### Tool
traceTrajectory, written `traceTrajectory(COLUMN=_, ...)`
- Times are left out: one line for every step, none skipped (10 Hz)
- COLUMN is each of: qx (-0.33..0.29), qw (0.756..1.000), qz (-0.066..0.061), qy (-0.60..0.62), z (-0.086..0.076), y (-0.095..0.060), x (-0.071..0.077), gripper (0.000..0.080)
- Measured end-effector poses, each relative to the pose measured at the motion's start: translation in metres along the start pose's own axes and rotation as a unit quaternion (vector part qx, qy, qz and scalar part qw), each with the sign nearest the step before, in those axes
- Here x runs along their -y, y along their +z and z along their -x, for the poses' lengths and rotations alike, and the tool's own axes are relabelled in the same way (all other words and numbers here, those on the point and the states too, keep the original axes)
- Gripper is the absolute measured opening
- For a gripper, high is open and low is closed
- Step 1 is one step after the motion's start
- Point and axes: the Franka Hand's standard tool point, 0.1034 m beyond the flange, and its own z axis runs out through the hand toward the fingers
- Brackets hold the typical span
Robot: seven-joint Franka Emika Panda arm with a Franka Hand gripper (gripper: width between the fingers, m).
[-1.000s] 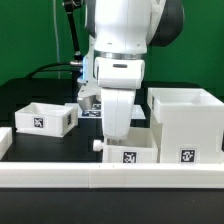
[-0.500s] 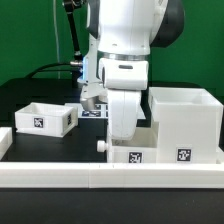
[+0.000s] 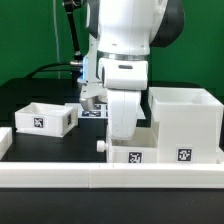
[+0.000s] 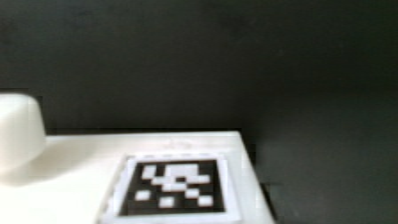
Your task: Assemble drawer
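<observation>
White housing (image 3: 186,122) and trays (image 3: 40,118) carry black-and-white square tags (image 3: 186,155); table (image 3: 60,146) seemingly black.

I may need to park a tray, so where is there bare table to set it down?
Bare table lies between the left tray and the arm, bordered in front by the rail. Crowded on the exterior view's right: arm, middle tray and housing sit close together.

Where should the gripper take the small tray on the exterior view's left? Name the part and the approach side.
Probably the top edge of one thin wall of the left tray, coming straight down from above. It sits upright with its open side up, so the jaws can straddle a wall, one inside and one outside, and it stands by itself.
</observation>
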Motion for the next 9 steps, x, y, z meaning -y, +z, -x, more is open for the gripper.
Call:
traceTrajectory(qx=0.0, qw=1.0, qz=0.0, qy=0.003, z=-0.0031, y=0.0001, x=0.0001, gripper=0.0041)
traceTrajectory(qx=-0.001, qw=1.0, qz=0.0, qy=0.001, z=-0.0081, y=-0.0001, x=0.0003, gripper=0.0041)
traceTrajectory(qx=-0.001, qw=1.0, qz=0.0, qy=0.009, z=-0.0097, y=-0.0002, x=0.0003, gripper=0.0041)
traceTrajectory(qx=-0.001, qw=1.0, qz=0.0, qy=0.016, z=-0.0111, y=-0.0003, x=0.0002, gripper=0.0041)
traceTrajectory(qx=-0.001, qw=1.0, qz=0.001, qy=0.024, z=-0.0123, y=-0.0004, x=0.0001, gripper=0.0041)
traceTrajectory(qx=-0.002, qw=1.0, qz=0.003, qy=0.028, z=-0.0128, y=-0.0004, x=0.0, gripper=0.0041)
traceTrajectory(qx=-0.002, qw=1.0, qz=0.006, qy=0.028, z=-0.0126, y=-0.0003, x=-0.0003, gripper=0.0041)
traceTrajectory(qx=-0.002, qw=1.0, qz=0.006, qy=0.029, z=-0.0123, y=-0.0003, x=-0.0003, gripper=0.0041)
traceTrajectory(qx=-0.002, qw=1.0, qz=0.006, qy=0.029, z=-0.0123, y=-0.0003, x=-0.0003, gripper=0.0041)
